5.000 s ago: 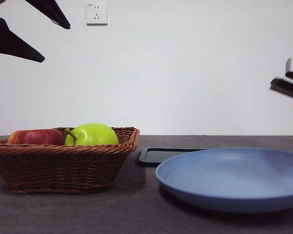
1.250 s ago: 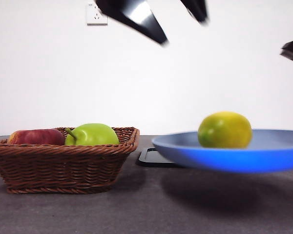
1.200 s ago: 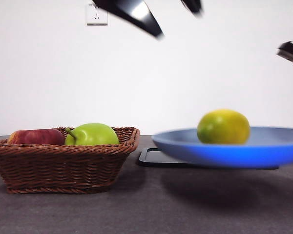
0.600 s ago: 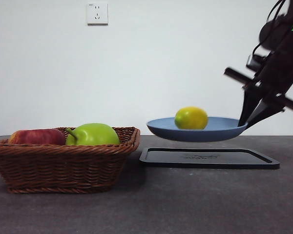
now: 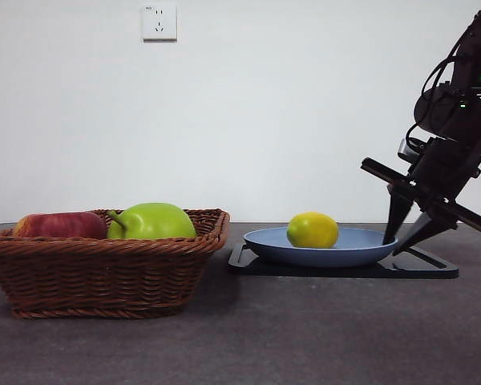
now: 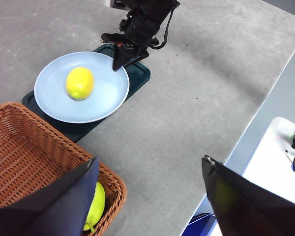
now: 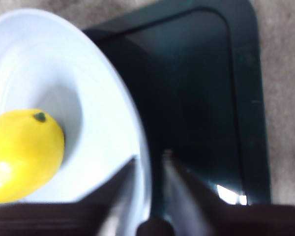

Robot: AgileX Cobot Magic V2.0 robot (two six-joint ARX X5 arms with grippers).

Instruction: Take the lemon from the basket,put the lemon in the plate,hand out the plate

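Note:
The yellow lemon [image 5: 313,230] lies in the light blue plate [image 5: 353,253], which rests on a black tray [image 5: 345,271]. My right gripper [image 5: 397,237] is at the plate's right rim, its jaws opening on the rim, one inside and one outside. In the right wrist view the gripper [image 7: 148,167] straddles the plate's edge [image 7: 88,73] beside the lemon [image 7: 19,152]. My left gripper [image 6: 150,162] is open and empty, high above the basket [image 6: 19,147]. From there I see the plate [image 6: 105,98], the lemon [image 6: 79,82] and the right gripper [image 6: 119,63].
The wicker basket [image 5: 104,273] stands at the left and holds a red apple [image 5: 60,225] and a large green fruit [image 5: 151,221]. The tray [image 6: 137,73] lies right of the basket. The table's edge [image 6: 246,132] runs past the left gripper's far side.
The plate with the lemon has come down from the air onto the black tray, and the right gripper is letting go of it. The left gripper has left the front view.

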